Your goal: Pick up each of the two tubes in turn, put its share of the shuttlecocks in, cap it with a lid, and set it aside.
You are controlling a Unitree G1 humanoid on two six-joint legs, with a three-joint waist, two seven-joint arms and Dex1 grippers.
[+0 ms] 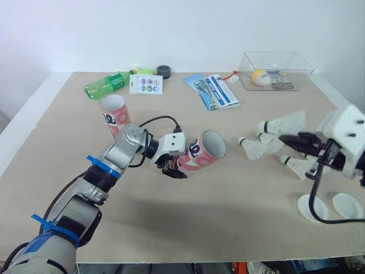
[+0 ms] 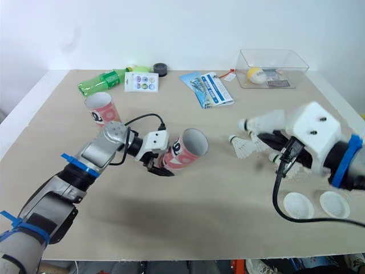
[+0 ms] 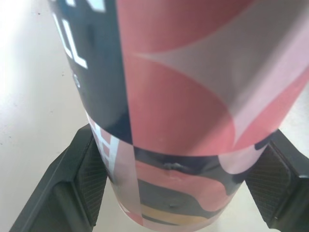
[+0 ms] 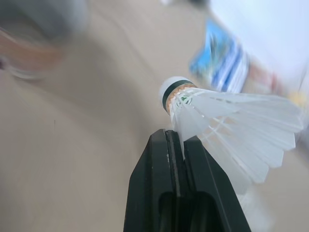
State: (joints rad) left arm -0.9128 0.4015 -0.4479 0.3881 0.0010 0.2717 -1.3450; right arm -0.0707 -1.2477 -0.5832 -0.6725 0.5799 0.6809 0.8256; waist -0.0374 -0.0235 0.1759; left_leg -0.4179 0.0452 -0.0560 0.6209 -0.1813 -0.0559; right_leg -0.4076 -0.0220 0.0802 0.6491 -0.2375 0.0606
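Mid-worktop, the left gripper (image 3: pixel 181 174) clamps the tube (image 1: pixel 201 149), which we judge light and crushable, near its base; the right gripper (image 4: pixel 176 137) pinches a fragile shuttlecock (image 4: pixel 219 113) by its feathers.

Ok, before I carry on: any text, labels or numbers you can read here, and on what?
Held tube, in the left gripper: big dark figures, perhaps "0"; other letters are cut off in the wrist view.
Upright tube: similar figures, unreadable.
Card with coloured dots: too small.
Blue leaflet: too small.
Green bottle: nothing legible.
Shuttlecock in the right gripper: small green mark, unreadable.
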